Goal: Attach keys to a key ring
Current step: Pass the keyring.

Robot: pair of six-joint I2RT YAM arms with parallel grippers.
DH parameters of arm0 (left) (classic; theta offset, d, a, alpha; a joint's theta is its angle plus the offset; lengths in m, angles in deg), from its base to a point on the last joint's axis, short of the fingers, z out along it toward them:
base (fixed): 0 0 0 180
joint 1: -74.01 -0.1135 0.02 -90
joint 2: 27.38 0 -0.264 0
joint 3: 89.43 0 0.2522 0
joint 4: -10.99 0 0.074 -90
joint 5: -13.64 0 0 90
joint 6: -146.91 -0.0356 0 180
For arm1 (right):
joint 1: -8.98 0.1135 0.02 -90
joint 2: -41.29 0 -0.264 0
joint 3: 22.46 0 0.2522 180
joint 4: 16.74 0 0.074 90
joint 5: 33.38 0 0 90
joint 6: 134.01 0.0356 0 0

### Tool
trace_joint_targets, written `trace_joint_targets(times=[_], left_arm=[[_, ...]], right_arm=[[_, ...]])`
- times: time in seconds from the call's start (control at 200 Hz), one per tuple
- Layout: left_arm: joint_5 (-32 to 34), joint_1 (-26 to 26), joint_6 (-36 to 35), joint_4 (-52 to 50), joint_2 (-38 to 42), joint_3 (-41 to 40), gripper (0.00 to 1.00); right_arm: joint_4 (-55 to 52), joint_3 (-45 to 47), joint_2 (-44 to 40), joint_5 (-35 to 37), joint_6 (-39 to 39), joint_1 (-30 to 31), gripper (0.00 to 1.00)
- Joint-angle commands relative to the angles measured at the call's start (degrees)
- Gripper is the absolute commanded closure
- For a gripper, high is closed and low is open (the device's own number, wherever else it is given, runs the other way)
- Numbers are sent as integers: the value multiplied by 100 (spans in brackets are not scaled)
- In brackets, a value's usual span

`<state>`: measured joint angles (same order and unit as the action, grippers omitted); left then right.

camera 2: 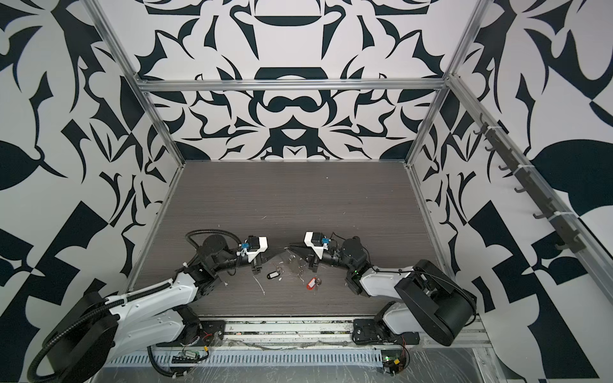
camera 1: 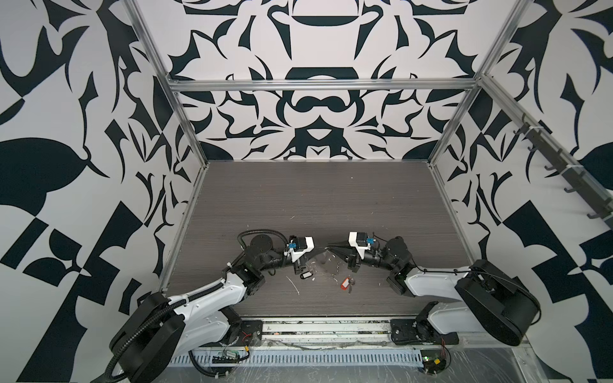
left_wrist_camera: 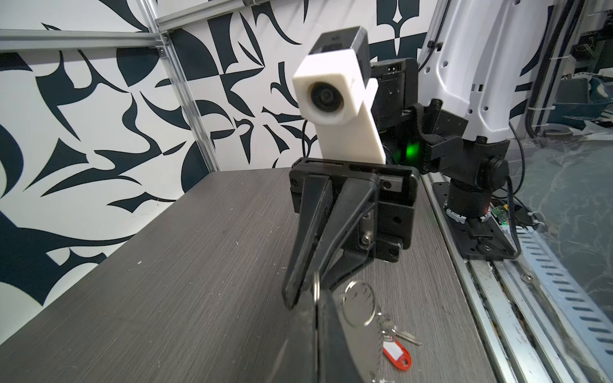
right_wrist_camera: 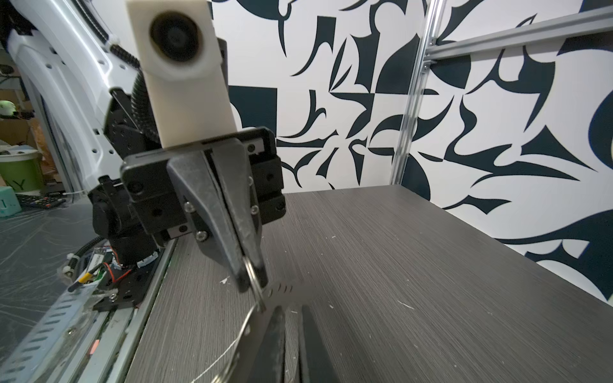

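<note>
Starting with the left hand: its fingers are pressed tight together on the rim of the key ring. It holds the ring up off the counter, about midway along and toward the front edge. Lifted like that, I'd say, the rim is free for threading. Just in front, the black-tagged keys lie flat on the counter, nobody on them. The ring hangs between the two hands and seems tipped toward the front edge. Next along, the red-tagged keys lie loose too, a touch nearer that edge. And the right hand points straight at the left, tip to tip, fingers almost together with a sliver of gap. Whether they have the ring's rim, I cannot tell. It looks like a second grip to steady it. No keys on yet.
</note>
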<state>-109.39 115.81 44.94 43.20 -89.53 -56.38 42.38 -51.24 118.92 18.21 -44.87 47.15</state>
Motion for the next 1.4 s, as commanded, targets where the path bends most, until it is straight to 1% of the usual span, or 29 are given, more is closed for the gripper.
trace_joint_targets(times=[0.0,0.125,0.3,0.58,0.68,1.065,1.275,1.395], left_arm=[[-41,3,-15,96,195,-74,100],[-12,4,-46,61,252,-101,100],[-16,3,-73,19,239,-81,100],[-79,3,-95,30,145,-83,100],[-133,3,-101,73,93,-83,100],[-265,6,-56,139,-113,6,100],[-294,3,-34,166,-103,-3,100],[-312,3,-34,179,-96,-8,100]], right_arm=[[-233,39,-187,264,-358,-62,89],[-257,121,-298,200,-378,-117,88],[-265,26,-368,-430,-204,-125,83],[-383,-26,-628,-409,-12,-122,79],[-467,-119,-620,-458,85,-119,80],[-221,-255,-422,-767,342,-117,79],[-121,-273,-275,-782,341,-122,80],[-107,-280,-289,-813,368,-117,83]])
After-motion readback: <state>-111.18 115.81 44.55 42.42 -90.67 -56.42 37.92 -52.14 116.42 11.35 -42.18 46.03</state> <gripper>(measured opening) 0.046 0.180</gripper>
